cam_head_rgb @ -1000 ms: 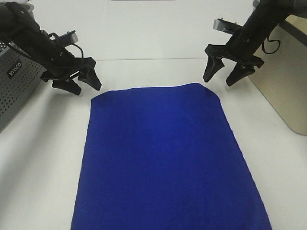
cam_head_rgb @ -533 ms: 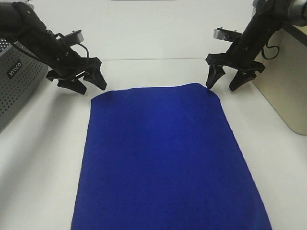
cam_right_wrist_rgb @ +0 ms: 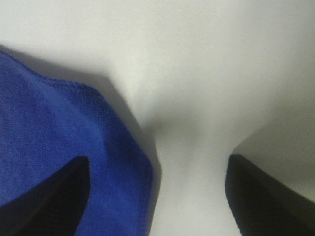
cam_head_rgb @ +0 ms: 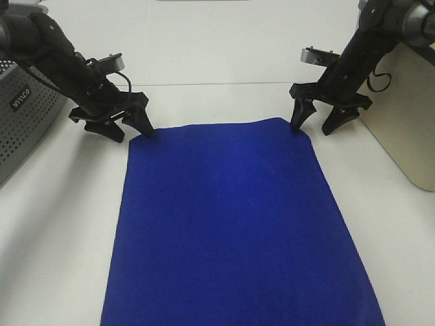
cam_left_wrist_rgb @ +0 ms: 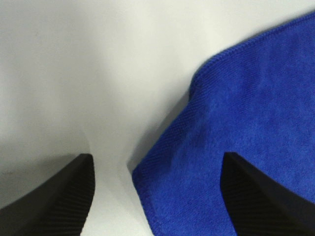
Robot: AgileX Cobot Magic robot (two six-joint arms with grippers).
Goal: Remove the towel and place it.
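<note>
The royal-blue towel (cam_head_rgb: 228, 224) lies flat on the white table, running from mid-table to the near edge. My left gripper (cam_head_rgb: 129, 129) is open and down at the towel's far left corner, one finger over the cloth (cam_left_wrist_rgb: 236, 132) and one on bare table. My right gripper (cam_head_rgb: 315, 125) is open and down at the far right corner, one finger over the cloth (cam_right_wrist_rgb: 54, 147) and the other on the table. Neither holds anything.
A grey perforated basket (cam_head_rgb: 24, 119) stands at the left edge behind my left arm. A beige bin (cam_head_rgb: 404, 109) stands at the right edge beside my right arm. White table surface (cam_head_rgb: 217, 54) lies beyond the towel.
Both grippers have come down to the towel's far corners. The towel has not moved.
</note>
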